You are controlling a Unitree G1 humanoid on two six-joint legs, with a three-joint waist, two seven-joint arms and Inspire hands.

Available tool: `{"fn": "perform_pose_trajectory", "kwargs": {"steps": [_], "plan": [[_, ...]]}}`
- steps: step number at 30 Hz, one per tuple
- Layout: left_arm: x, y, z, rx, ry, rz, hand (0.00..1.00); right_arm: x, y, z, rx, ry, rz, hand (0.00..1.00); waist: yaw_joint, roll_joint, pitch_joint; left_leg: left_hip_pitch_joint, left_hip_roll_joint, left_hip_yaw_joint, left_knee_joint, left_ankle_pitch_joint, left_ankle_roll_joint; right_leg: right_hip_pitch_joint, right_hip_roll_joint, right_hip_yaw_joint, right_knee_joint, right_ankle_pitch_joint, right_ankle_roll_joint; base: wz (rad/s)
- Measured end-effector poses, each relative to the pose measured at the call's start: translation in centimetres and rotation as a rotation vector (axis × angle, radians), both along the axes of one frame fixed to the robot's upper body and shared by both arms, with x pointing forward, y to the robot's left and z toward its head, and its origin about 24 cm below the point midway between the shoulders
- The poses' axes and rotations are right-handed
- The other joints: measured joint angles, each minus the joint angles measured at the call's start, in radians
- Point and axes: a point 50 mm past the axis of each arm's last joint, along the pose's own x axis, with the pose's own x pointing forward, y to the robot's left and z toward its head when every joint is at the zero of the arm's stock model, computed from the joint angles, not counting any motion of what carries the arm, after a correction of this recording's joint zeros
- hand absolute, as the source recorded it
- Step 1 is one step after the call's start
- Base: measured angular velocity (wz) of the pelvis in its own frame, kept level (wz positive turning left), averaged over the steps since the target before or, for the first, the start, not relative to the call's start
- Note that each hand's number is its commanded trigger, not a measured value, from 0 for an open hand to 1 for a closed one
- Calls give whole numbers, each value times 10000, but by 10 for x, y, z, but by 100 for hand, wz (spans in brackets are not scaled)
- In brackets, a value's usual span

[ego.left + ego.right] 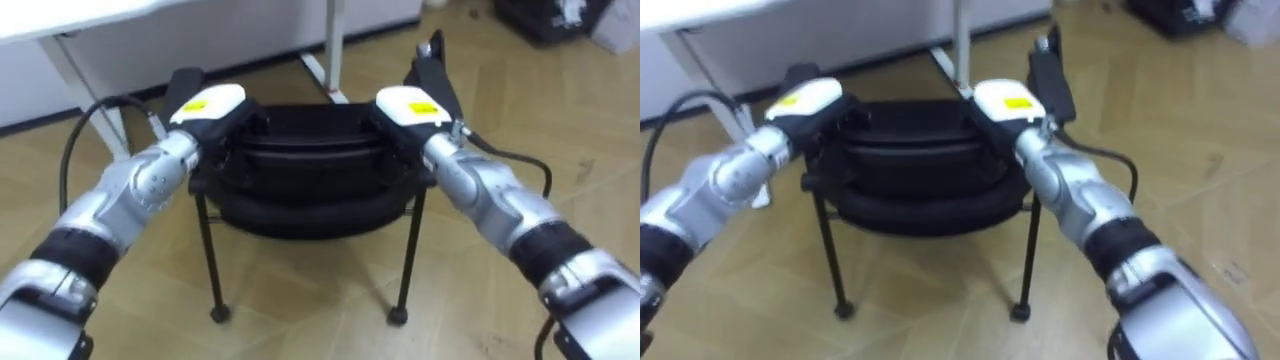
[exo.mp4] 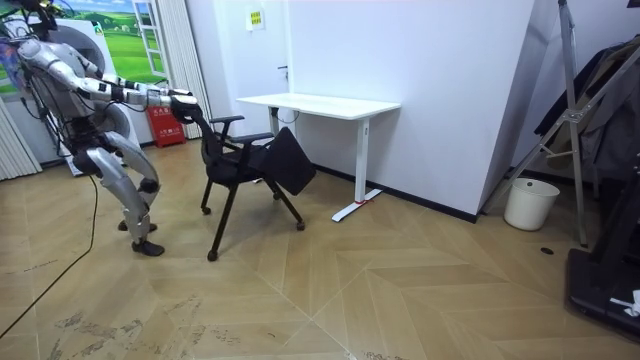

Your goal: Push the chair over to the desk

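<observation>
Fingers hidden over the chair (image 1: 300, 170) back: curled or flat, cannot tell.
The left hand (image 1: 207, 107) and right hand (image 1: 409, 107) bear on its top edge, near the white desk (image 2: 320, 104); push evenly through both arms so it neither veers nor tips.

The room ahead of the chair (image 1: 300, 190) is bounded by the white worktop (image 2: 320, 103); open floor (image 1: 565, 100) is left to its right
</observation>
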Motion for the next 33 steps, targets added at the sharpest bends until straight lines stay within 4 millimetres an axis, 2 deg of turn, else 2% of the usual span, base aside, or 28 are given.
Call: {"fn": "perform_pose_trajectory", "kwargs": {"steps": [2, 3, 4, 5, 6, 7, 8, 9, 10, 11, 12, 14, 15, 18, 19, 20, 22, 24, 25, 26, 27, 28, 29, 30, 31, 32, 33], "plan": [[-6, -4, -13, -219, 193, 185, 100, -2, -1, -4, -295, 208, 88, 100, 314, 6, 8, -364, -432, 20, -264, -20, 46, 400, -96, -388, -454, -21, -383, 13], [-8, -3, -16, -248, 252, 218, 100, -3, -1, -6, -341, 261, 102, 100, 324, -8, 9, -471, -547, 96, -513, -15, 60, 545, -76, -481, -641, 29, -368, 25], [-11, -4, -20, -316, 380, 264, 100, -6, -3, -11, -392, 390, 81, 100, 294, 93, -61, -655, -668, 260, -1318, -14, 70, 637, 104, -347, -764, 132, 587, 33], [-11, -7, -22, -559, 481, 313, 100, -5, -4, -8, -527, 334, 225, 100, 192, 521, -19, -962, -681, 328, -1615, -14, 46, 88, -17, 1592, 882, -89, 147, 31], [-11, -5, -22, -724, 514, 397, 100, -4, -4, -4, -632, 230, 408, 100, 219, 368, 43, -1209, -757, 386, -1466, -53, 2, -196, -265, 2944, 1678, -324, -89, 12], [-10, 0, -18, -898, 434, 565, 100, -1, -2, 3, -691, -54, 570, 100, 319, 280, -9, -1680, -905, 536, -1329, -84, -50, -492, -279, 3791, 2418, -1411, -565, 40], [-8, -6, -16, -937, 397, 526, 100, 0, -5, 3, -703, -65, 484, 100, 182, 307, -29, -1912, -1036, 626, -1644, -37, -5, -329, -403, 3432, 2542, -1613, -443, 45], [-7, -7, -13, -864, 377, 445, 100, 0, -6, 2, -689, 32, 426, 100, 185, 248, -34, -1960, -1039, 672, -1979, -30, -6, -257, -371, 3310, 2351, -1586, -430, 62], [-7, -8, -12, -714, 405, 296, 100, -1, -9, 0, -648, 139, 378, 100, 178, 196, -38, -1888, -1107, 763, -2752, 25, 39, -25, -227, 2927, 1775, -1267, -361, 43], [-7, -9, -13, -599, 425, 191, 100, -2, -10, -2, -581, 135, 302, 100, 196, 150, -18, -1698, -1260, 794, -3536, 240, 159, 250, -66, 2665, 1198, -1006, -453, 43], [-8, -10, -13, -541, 443, 114, 100, -3, -11, -4, -550, 100, 277, 100, 189, 139, -18, -1561, -1342, 822, -3868, 412, 171, 332, -2, 2567, 991, -908, -480, 35], [-7, -11, -12, -487, 402, 55, 100, -5, -12, -4, -456, -35, 231, 100, 201, 85, -38, -1101, -1663, 956, -4582, 894, 218, 476, 65, 2425, 588, -766, -465, 24], [-7, -12, -11, -475, 384, 55, 100, -5, -13, -4, -459, -41, 217, 100, 203, 71, -39, -1023, -1733, 981, -4632, 979, 201, 510, 77, 2397, 519, -758, -453, 16], [-4, -14, -6, -420, 240, -22, 100, -4, -16, -3, -351, -158, 87, 100, 314, -12, -44, -742, -1998, 1021, -4627, 1009, 226, 546, 125, 2398, 311, -762, -435, 8], [-1, -16, -2, -384, 148, -72, 100, -4, -19, -1, -321, -247, 30, 100, 464, -32, -37, -642, -2078, 1024, -4628, 1073, 327, 521, 142, 2421, 276, -782, -396, 0], [2, -17, 2, -321, 48, -134, 100, -3, -19, 0, -258, -336, -21, 100, 537, -98, -22, -618, -2110, 1009, -4733, 1021, 591, 510, 172, 2422, 160, -794, -372, 0], [4, -18, 6, -148, -33, -245, 100, -3, -19, 2, -158, -428, -60, 100, 585, -234, -15, -612, -2216, 984, -4780, 1012, 647, 552, 169, 2425, -72, -790, -344, 8], [6, -17, 10, -89, -122, -255, 100, -2, -18, 4, -81, -560, -58, 100, 687, -275, -9, -587, -2315, 1021, -4792, 863, 874, 729, 163, 2430, -264, -787, -285, 3], [6, -16, 11, -60, -147, -250, 100, -2, -18, 4, -65, -601, -58, 100, 743, -332, 20, -446, -2392, 1143, -4809, 687, 1103, 894, 83, 2442, -316, -848, -43, 4], [6, -16, 12, -66, -174, -254, 100, -2, -18, 4, -55, -600, -58, 100, 765, -434, 26, -298, -2409, 1347, -4806, 544, 1215, 1023, -90, 2444, -261, -907, 224, 5], [6, -16, 11, -62, -165, -262, 100, -2, -18, 4, -53, -611, -58, 100, 779, -470, 18, -209, -2437, 1446, -4791, 455, 1268, 1033, -210, 2454, -121, -881, 338, 0], [7, -16, 13, -75, -202, -252, 100, 0, -18, 7, -70, -683, -54, 100, 862, -472, 52, -120, -2451, 1674, -4663, 204, 1360, 972, -432, 2482, 276, -769, 383, -17], [8, -16, 14, -89, -242, -227, 100, 1, -17, 9, -87, -739, -55, 100, 1007, -498, 88, -58, -2427, 1912, -4513, -39, 1434, 841, -597, 2604, 655, -687, 348, -23], [8, -16, 15, -108, -268, -218, 100, 2, -17, 10, -78, -756, -58, 100, 1057, -494, 104, -35, -2413, 1977, -4416, -156, 1468, 827, -658, 2636, 805, -645, 340, -25], [8, -16, 17, -121, -337, -196, 100, 2, -17, 11, -47, -774, -68, 100, 1126, -435, 142, 20, -2349, 2003, -4217, -422, 1489, 846, -690, 2637, 1006, -514, 330, -18], [8, -15, 17, -133, -369, -177, 100, 2, -17, 10, -39, -772, -59, 100, 1169, -304, 106, 44, -2214, 1983, -4019, -683, 1511, 871, -659, 2561, 1138, -292, 291, -18], [9, -15, 20, -113, -446, -200, 100, 2, -16, 10, -31, -772, -40, 100, 1187, -264, 85, 104, -2158, 2011, -3998, -781, 1519, 878, -650, 2561, 1194, -177, 294, -18]]}}
